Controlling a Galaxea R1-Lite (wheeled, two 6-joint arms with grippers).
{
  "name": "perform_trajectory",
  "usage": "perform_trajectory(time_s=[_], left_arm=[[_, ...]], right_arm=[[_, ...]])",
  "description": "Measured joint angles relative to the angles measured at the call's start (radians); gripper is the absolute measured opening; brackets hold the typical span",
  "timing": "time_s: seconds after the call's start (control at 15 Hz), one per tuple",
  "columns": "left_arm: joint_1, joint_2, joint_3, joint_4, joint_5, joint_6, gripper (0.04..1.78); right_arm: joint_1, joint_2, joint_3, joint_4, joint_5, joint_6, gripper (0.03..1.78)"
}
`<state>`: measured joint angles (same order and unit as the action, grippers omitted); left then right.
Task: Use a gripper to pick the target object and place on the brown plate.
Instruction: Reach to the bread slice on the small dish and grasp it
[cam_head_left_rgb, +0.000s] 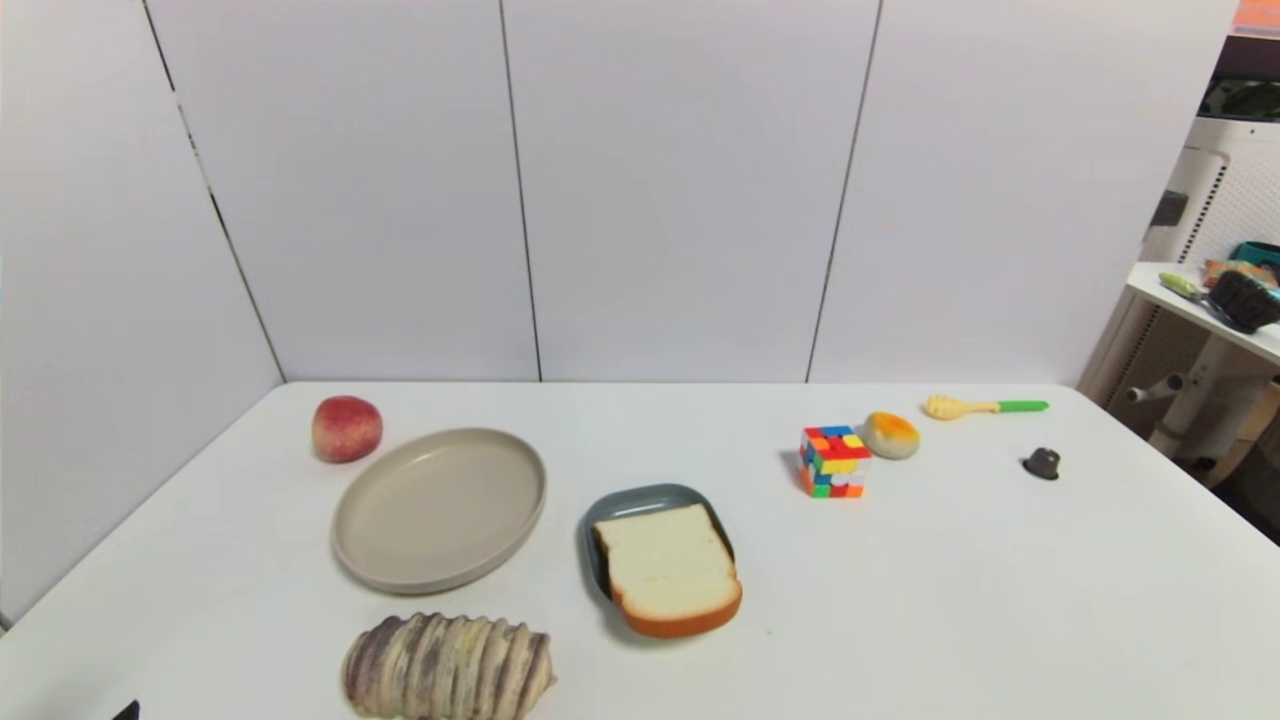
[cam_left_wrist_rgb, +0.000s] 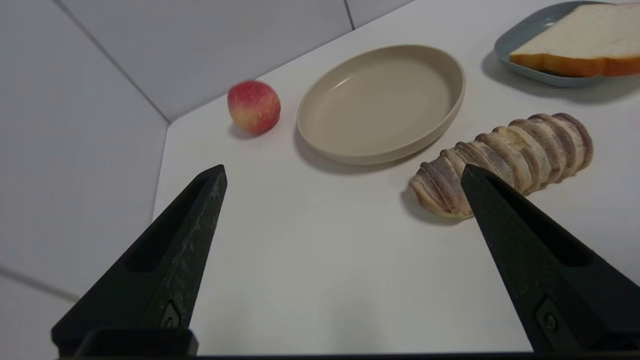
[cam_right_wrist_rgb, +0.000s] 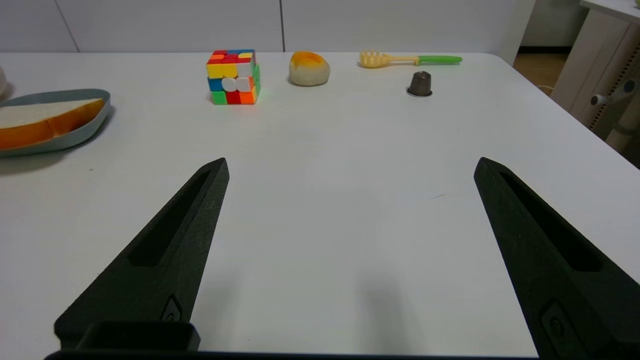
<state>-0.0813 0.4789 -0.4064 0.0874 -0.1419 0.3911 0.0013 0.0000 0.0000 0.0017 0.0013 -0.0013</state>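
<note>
Head view shows the white table (cam_head_left_rgb: 950, 600) with no arm over it; both grippers wait low at the near edge. In size order, the brown plate (cam_head_left_rgb: 440, 508) comes first. It lies empty ahead of the left gripper (cam_left_wrist_rgb: 343, 172), just beyond the gap of its jaws, which stand wide apart and hold nothing. I judge this gripper is the better one for the task, because the plate and the bread are both on its side.

Next is the striped loaf (cam_left_wrist_rgb: 505, 162), close to one left finger (cam_left_wrist_rgb: 525, 250), so a reach must go past it. Then the target object (cam_head_left_rgb: 668, 568), the toast slice, lies flat on the grey-blue dish (cam_head_left_rgb: 600, 515), its crust end sticking over the rim, so a finger may get under there. It is beyond the loaf from the left jaws, and far to the side of the right gripper (cam_right_wrist_rgb: 350, 165), also wide and empty.

Smaller things: the peach (cam_head_left_rgb: 346, 428), the cube (cam_head_left_rgb: 833, 461), the bun (cam_head_left_rgb: 890, 435).
</note>
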Motion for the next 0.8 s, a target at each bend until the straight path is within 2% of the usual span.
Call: perform_trajectory(time_s=[0.2,0.4,0.6,0.8], left_arm=[[-0.078,0.191,-0.225,0.122,-0.03,0.192,1.69],[-0.234,0.369,-0.433,0.303,-0.033,0.332,1.69],[-0.404,0.516,-0.521,0.419,0.009,0.356,1.69],[-0.554,0.641,-0.538,0.38,0.109,0.347,1.69]], right_arm=[[0.0,0.0,0.0,0.0,0.0,0.0,1.69],[0.0,0.0,0.0,0.0,0.0,0.0,1.69],[0.0,0.0,0.0,0.0,0.0,0.0,1.69],[0.0,0.0,0.0,0.0,0.0,0.0,1.69]])
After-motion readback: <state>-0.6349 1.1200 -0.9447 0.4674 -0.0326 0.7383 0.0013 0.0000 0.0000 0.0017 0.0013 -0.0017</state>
